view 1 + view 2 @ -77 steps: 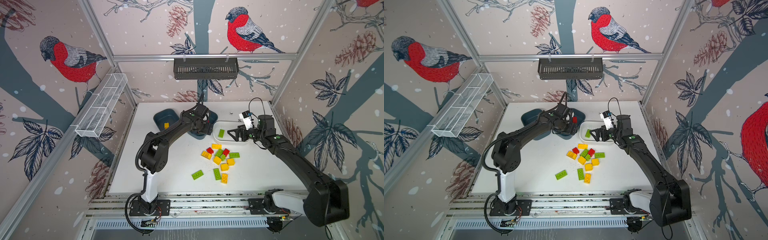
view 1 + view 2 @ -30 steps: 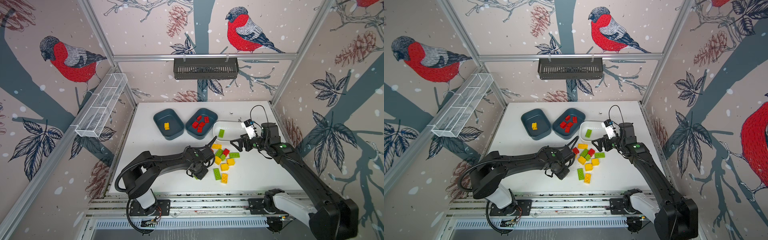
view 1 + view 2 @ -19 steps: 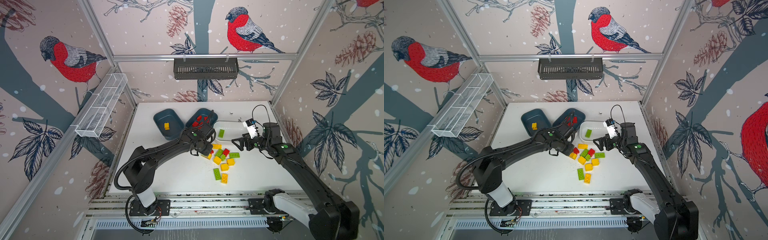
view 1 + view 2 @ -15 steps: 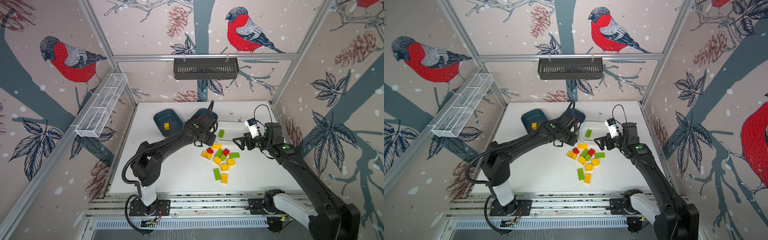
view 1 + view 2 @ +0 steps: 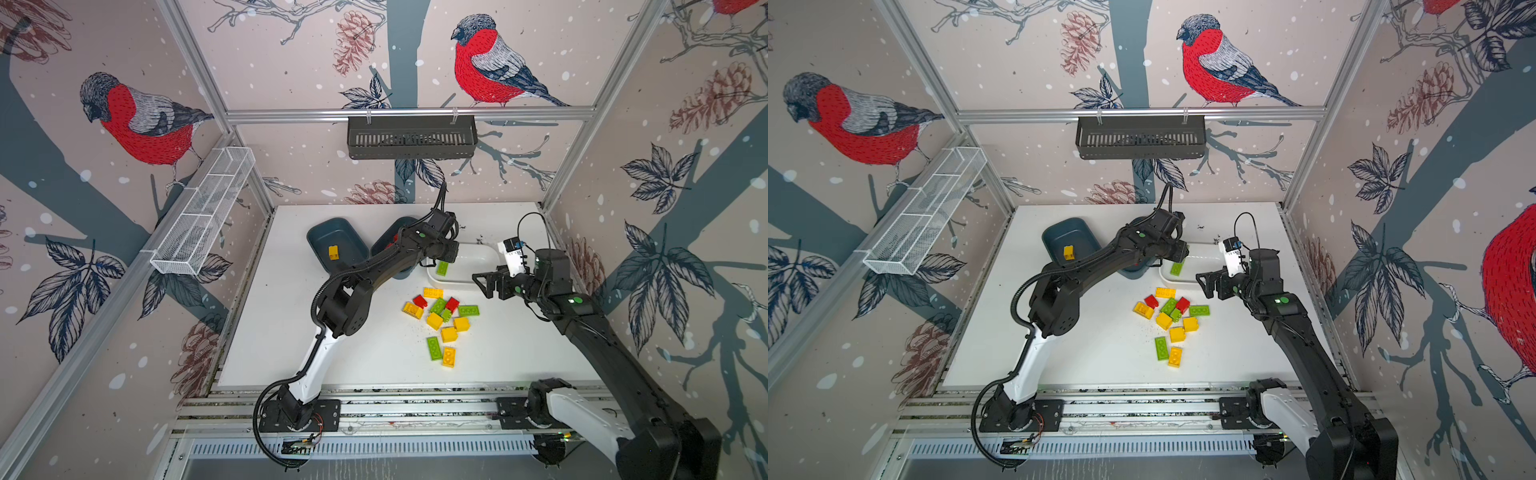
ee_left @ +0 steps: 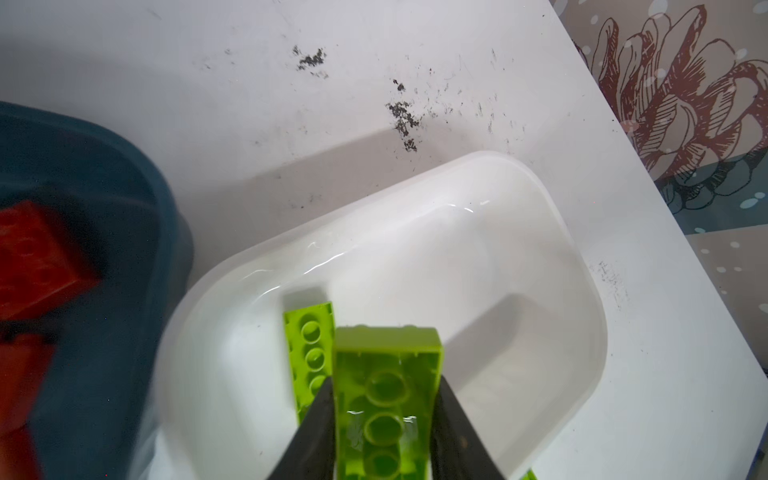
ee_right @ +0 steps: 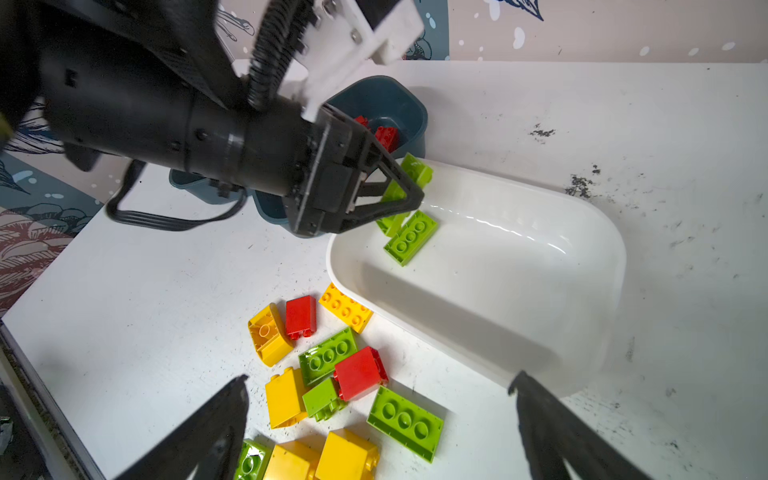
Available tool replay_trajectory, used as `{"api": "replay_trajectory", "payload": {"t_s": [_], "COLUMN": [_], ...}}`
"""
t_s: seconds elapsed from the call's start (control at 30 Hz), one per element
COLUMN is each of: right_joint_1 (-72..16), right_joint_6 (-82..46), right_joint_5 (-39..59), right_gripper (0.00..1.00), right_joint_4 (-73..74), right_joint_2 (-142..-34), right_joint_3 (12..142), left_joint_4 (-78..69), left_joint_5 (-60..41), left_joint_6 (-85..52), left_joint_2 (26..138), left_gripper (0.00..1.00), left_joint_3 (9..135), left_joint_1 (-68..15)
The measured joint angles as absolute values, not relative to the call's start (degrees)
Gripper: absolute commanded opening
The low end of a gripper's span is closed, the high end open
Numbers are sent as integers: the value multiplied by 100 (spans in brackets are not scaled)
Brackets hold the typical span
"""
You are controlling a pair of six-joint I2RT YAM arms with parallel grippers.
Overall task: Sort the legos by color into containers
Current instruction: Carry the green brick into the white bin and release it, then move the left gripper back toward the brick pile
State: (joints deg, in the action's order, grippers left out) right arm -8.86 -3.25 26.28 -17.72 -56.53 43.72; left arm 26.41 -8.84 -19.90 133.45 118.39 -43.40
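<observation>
The left gripper is pinching a green brick by its long sides, hollow underside toward the wrist camera, over the white tub at that tub's end nearest the tabletop's middle. A second green brick lies hollow underside up in the tub just beside it. The right gripper hangs spread wide over the tabletop between the tub's near rim and the loose bricks, holding nothing.

The print on the white camera block on the right wrist is too small to read.

The left arm covers most of the teal tub next to the white one, toward the far edge; only a few red bricks show in it. The other teal tub, nearer the far left corner, holds one yellow brick. The held brick's lower end is cut off in the left wrist view.

A second ago the left gripper was down beside the pile near the front edge; it has since swung to the white tub. The right gripper has barely moved.
</observation>
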Motion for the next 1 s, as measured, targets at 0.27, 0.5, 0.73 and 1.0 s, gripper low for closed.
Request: {"api": "replay_trajectory", "payload": {"t_s": [0.27, 0.5, 0.73, 1.0], "right_joint_1": [-862, -849, -847, -849], "right_joint_6": [-322, -296, -248, -145], "right_joint_5": [2571, 2576, 2648, 2803], "right_gripper": [99, 100, 99, 99], "right_joint_4": [-1686, -1706, -1761, -1752], "right_joint_2": [-5677, -5760, -5955, -6180], "right_joint_3": [4340, 4399, 4554, 4584], "left_joint_4": [2604, 3275, 4025, 4099], "left_joint_5": [-893, -821, -729, -773], "left_joint_6": [-2244, -2095, -2327, -3763], "left_joint_2": [14202, 13941, 12589, 10836], "left_gripper": [70, 75, 73, 70], "left_joint_3": [12973, 13013, 11445, 9052], "left_joint_1": [-4333, -4331, -4335, -4390]}}
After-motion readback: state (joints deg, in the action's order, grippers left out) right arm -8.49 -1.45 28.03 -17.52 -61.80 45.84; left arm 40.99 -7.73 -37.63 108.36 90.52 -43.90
